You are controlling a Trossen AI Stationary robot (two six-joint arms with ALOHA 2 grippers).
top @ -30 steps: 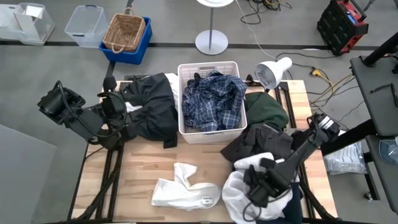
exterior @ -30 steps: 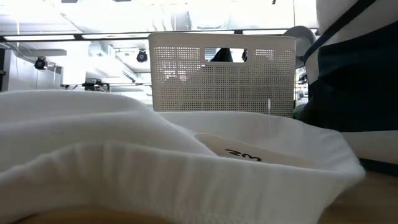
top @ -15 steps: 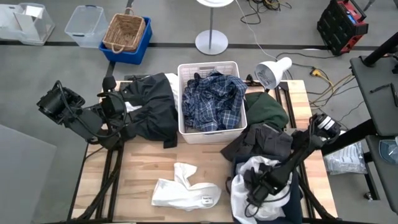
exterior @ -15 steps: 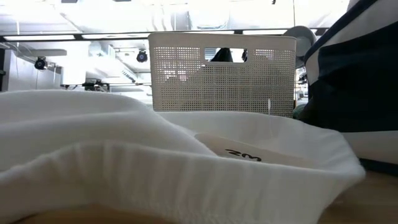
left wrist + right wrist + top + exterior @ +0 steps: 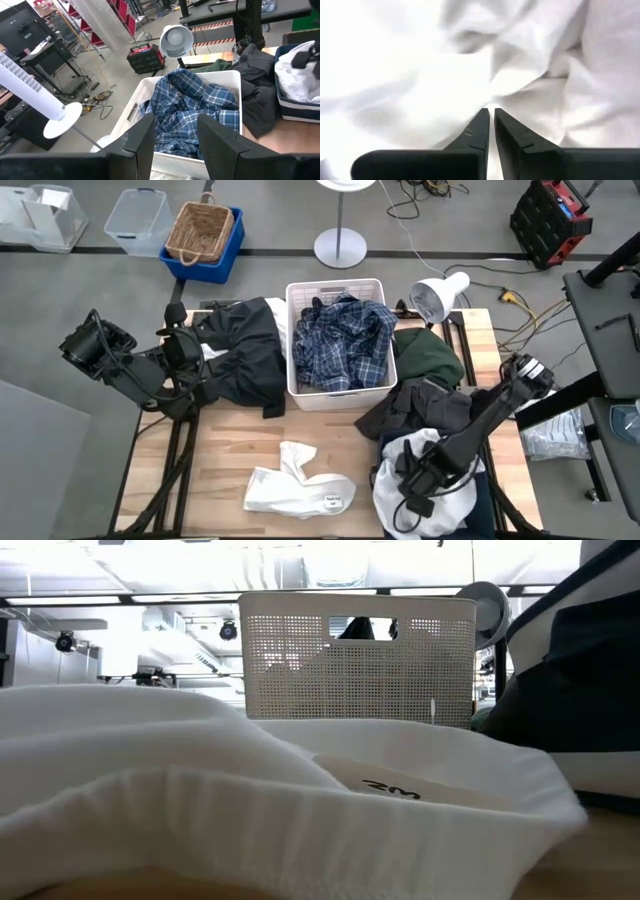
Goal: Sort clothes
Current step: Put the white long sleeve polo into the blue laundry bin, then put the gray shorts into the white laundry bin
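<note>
1. Closest to me, at the table's front edge, a crumpled white garment [image 5: 298, 486] is lying flat on the wooden table [image 5: 230, 450], well apart from both arms; in the low view it is filling the whole foreground.
2. At the front right, the right gripper [image 5: 412, 498] is reaching down into a heap of white cloth [image 5: 432, 480] piled in a dark blue bin [image 5: 295, 102]. Its fingers [image 5: 479, 131] are sitting almost pressed together with only a thin slit between them, and I cannot tell whether any fabric is pinched there.
3. Just behind that heap, black pieces [image 5: 420, 408] are lying bunched, and beyond them a dark green garment [image 5: 428, 355] is resting near the table's right back corner.
4. In the middle, the white plastic bin [image 5: 336, 288] is holding the blue-and-white plaid shirt [image 5: 342, 345], which is mounding up to its rim.
5. To the left, the left gripper [image 5: 174, 135] is hanging at the table's left edge beside a black garment [image 5: 245, 355], fingers spread and gripping nothing.
6. Farthest back, a white desk lamp [image 5: 437, 295] is standing at the table's rear right.
</note>
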